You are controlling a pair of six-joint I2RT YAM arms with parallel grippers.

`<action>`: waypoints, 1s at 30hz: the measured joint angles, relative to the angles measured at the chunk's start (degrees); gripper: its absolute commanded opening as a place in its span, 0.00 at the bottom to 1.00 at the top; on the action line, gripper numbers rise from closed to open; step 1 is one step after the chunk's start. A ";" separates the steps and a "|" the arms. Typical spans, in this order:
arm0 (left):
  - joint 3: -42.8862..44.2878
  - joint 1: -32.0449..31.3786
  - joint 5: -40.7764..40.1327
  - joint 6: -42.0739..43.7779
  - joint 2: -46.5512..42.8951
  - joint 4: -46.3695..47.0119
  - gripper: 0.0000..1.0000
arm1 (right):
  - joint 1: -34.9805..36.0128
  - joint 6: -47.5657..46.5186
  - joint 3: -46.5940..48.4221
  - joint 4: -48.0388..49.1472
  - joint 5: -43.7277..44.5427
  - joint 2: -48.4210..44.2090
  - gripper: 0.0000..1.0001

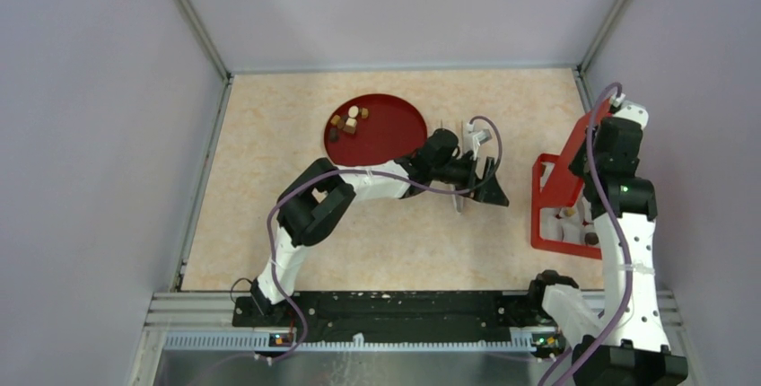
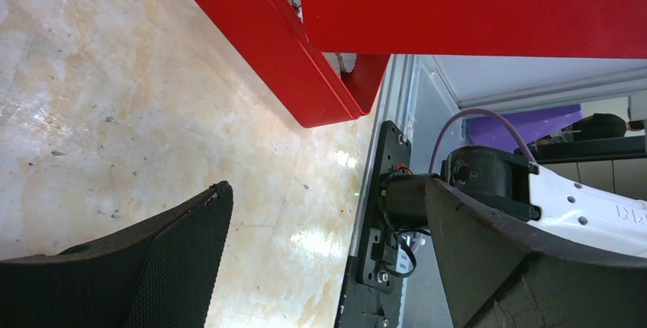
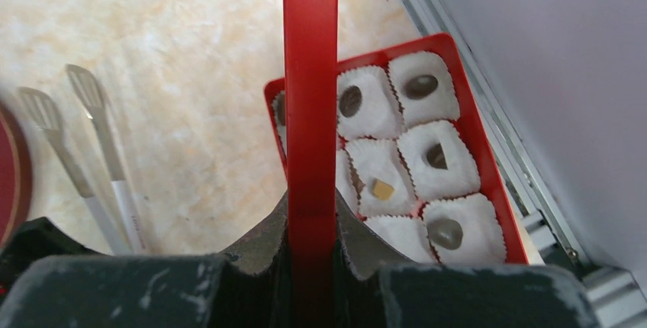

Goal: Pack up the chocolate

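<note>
- Chocolate [image 1: 348, 122] — a small heap lies on the round red plate [image 1: 395, 135], far centre. At least six pieces are seen in paper cups [image 3: 412, 141] of the red box [image 3: 488, 164], right.
- Packing is judged partly done.
- Right gripper [image 3: 310, 229] — clamped on the upright lid [image 3: 310, 53].
- Left gripper [image 2: 328, 191] — spread wide, nothing held, near the tongs [image 3: 107, 152].
- No writing can be read.

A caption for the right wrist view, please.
Right gripper grips the red lid edge-on; chocolates sit in paper cups in the box.
</note>
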 measured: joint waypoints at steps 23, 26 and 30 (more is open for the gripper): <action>-0.13 0.00 0.50 -0.02 0.00 0.09 0.98 | 0.02 -4.87 -3.58 3.56 5.97 -2.82 0.00; -0.17 0.00 0.72 0.00 0.00 0.07 0.98 | 0.00 -6.05 -3.61 3.61 7.45 -2.95 0.00; -0.17 0.00 0.76 0.00 0.00 0.02 0.98 | 0.00 -7.06 -4.02 4.61 7.48 -3.13 0.00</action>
